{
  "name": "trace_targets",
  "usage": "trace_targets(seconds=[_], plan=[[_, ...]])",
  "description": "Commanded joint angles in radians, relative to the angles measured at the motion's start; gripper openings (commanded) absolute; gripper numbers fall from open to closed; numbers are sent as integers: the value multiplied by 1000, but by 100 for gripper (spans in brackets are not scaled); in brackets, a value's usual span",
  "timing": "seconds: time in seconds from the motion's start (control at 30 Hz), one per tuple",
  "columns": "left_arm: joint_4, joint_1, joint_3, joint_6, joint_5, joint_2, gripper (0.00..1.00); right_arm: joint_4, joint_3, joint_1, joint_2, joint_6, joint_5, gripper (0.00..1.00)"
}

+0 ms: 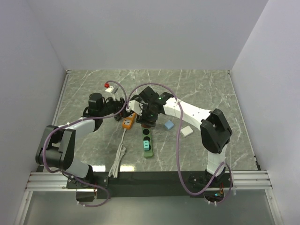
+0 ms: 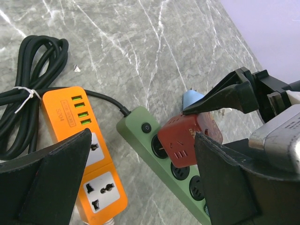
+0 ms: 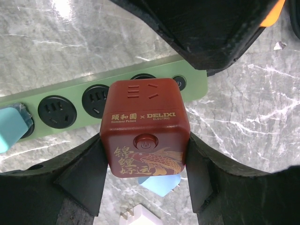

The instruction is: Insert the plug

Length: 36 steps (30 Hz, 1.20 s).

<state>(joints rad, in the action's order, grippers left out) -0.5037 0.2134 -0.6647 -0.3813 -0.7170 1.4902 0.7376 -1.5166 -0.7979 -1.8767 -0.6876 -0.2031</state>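
Observation:
The plug is a dark red cube (image 3: 145,126) with gold lettering, a carp drawing and a round button. My right gripper (image 3: 145,164) is shut on its two sides. The cube hangs tilted over the end sockets of the green power strip (image 3: 197,84), next to the strip's switch; I cannot tell whether its pins touch a socket. The left wrist view shows the same red cube (image 2: 187,140) above the green strip (image 2: 140,136). My left gripper (image 2: 143,154) is open with nothing held, its fingers straddling the orange power strip (image 2: 70,122) and the green strip.
A teal plug (image 1: 147,144) sits in the green strip (image 1: 149,153). A loose light-blue plug (image 1: 168,125) and a white plug (image 1: 186,131) lie to the right. A coiled black cord (image 2: 33,61) runs from the green strip. A small red-and-white object (image 1: 107,86) is part of my left arm.

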Motion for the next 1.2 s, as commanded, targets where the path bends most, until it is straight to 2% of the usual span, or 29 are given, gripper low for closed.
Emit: trace_targets(seconds=[0.0, 0.9, 1.17], plan=[[-59, 15, -35, 5, -61, -2, 97, 0, -36, -26, -35, -21, 14, 0], [-58, 15, -38, 10, -78, -1, 97, 42, -102, -60, -114, -41, 96, 0], [-61, 15, -35, 9, -81, -4, 97, 36, -100, -86, -128, -44, 73, 0]])
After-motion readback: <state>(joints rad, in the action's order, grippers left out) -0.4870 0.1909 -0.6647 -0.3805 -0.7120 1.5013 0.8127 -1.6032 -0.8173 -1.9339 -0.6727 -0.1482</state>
